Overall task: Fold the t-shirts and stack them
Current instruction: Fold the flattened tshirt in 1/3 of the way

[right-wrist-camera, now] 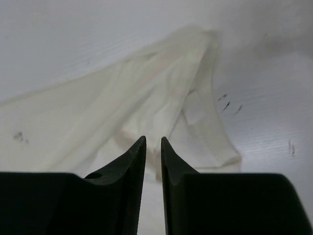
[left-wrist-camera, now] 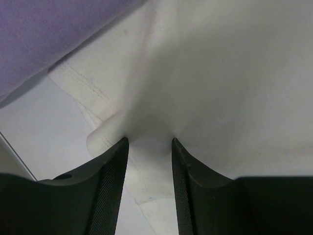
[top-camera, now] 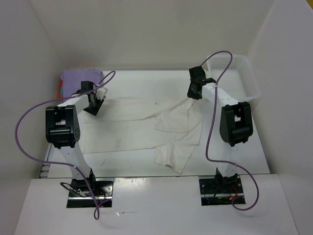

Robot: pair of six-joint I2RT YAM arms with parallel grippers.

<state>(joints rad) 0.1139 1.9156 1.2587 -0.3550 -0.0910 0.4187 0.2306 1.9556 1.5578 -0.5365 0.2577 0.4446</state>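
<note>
White walls [top-camera: 146,29] enclose the white tabletop [top-camera: 142,82], with an off-white t-shirt [top-camera: 137,132] spread across it. The left tool [left-wrist-camera: 149,142] is open over it; the right tool [right-wrist-camera: 153,138] stands slightly apart.

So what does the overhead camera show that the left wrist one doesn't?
Only overhead: the basket, the right gripper, an orange shirt peeking out, and the whole white shirt spread flat. Only left wrist: the fingers standing open over that shirt, plus its hem stitching. Both: the white shirt, the purple shirt and the left gripper.
</note>
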